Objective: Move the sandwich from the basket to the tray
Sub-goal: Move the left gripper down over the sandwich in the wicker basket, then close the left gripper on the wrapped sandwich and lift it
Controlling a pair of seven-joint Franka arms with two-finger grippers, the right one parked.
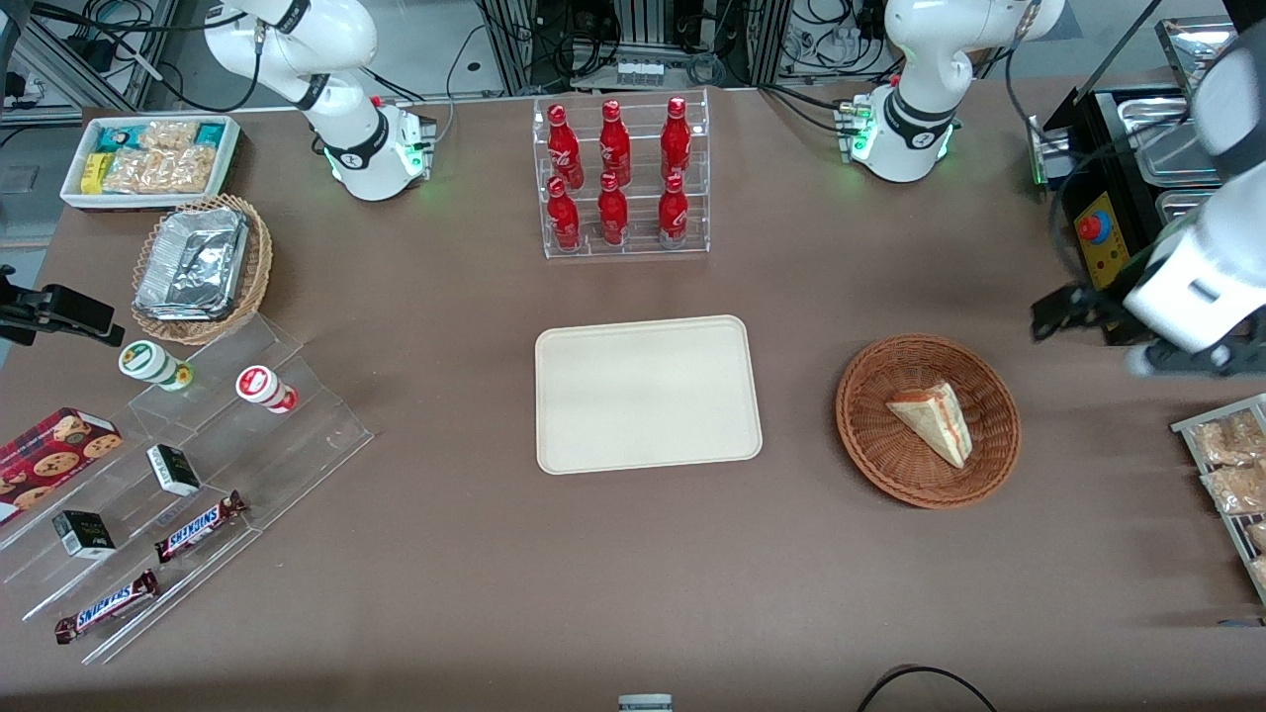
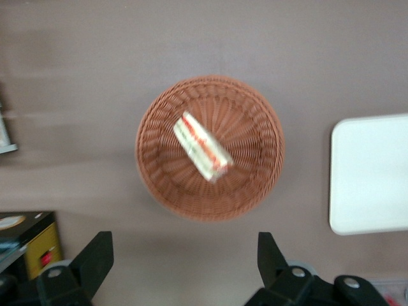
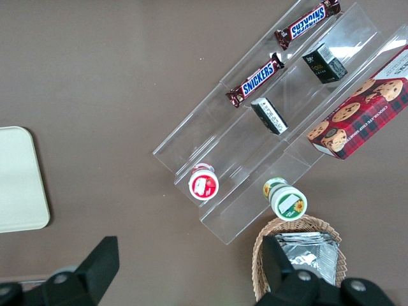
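sandwich (image 2: 203, 155) in basket (image 2: 150, 127) lies at twelve o'clock from my gripper (image 2: 185, 268); fingers (image 2: 94, 258) spread, empty; wedge axis ten-to-four.

basket (image 1: 870, 435): reddish-brown weave | sandwich (image 1: 933, 420): pale, red-green edge | tray (image 1: 648, 393): plain cream | pincer (image 2: 185, 264): black

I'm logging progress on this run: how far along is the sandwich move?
Nothing is done yet. The sandwich lies in the basket, and the tray beside it holds nothing. In hand: the end effector is open, apart from the sandwich, with the basket in its wrist view, so it looks like an approach. Left: descend, grip the sandwich, lift it, carry it to the tray and release.
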